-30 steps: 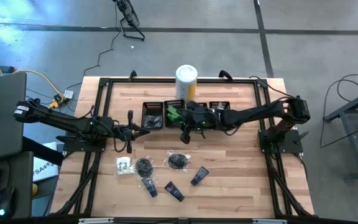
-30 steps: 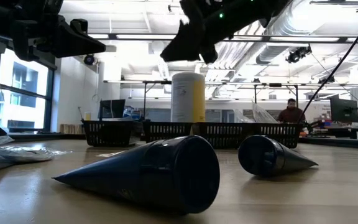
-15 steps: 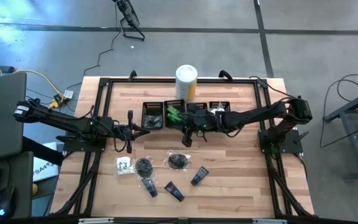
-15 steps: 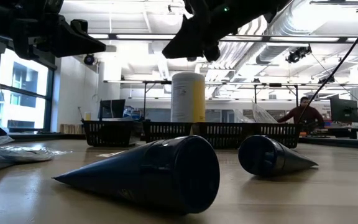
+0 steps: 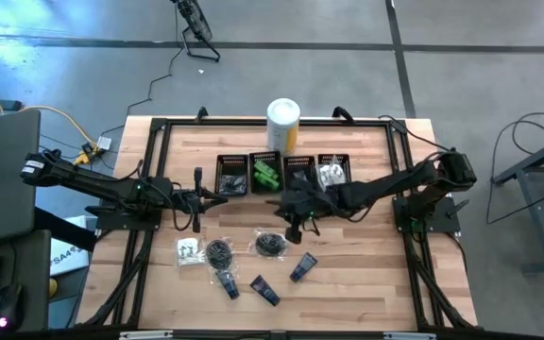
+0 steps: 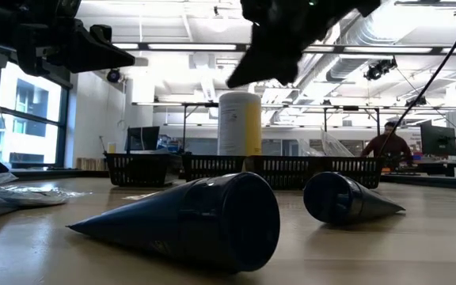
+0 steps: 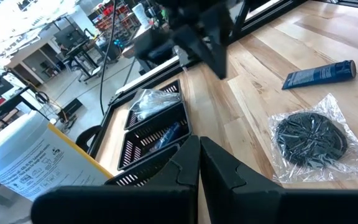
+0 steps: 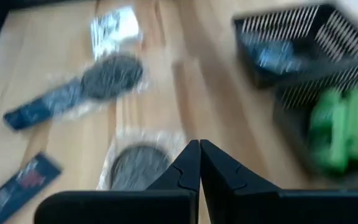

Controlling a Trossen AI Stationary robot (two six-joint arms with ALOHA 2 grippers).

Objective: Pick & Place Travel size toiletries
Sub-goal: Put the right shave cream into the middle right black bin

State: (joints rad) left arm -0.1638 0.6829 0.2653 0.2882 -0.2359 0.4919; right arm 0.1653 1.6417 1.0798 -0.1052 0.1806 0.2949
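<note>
Light wooden tabletop with black frame rails, grey concrete floor around it; in the low view an open workshop with a person at the far benches. Four black mesh bins in a row at mid-table, big white-and-yellow cylindrical canister behind them. Bright green packets lie in the second bin from the left, clear/white plastic sachets in the rightmost bin. Right gripper hangs just in front of the bins, above the loose items, jaws closed, empty. Left gripper waits at the left end of the bin row, jaws closed, empty. On the tabletop near the front: two black round bagged bundles, three dark blue tubes, one white printed sachet at the left.
</note>
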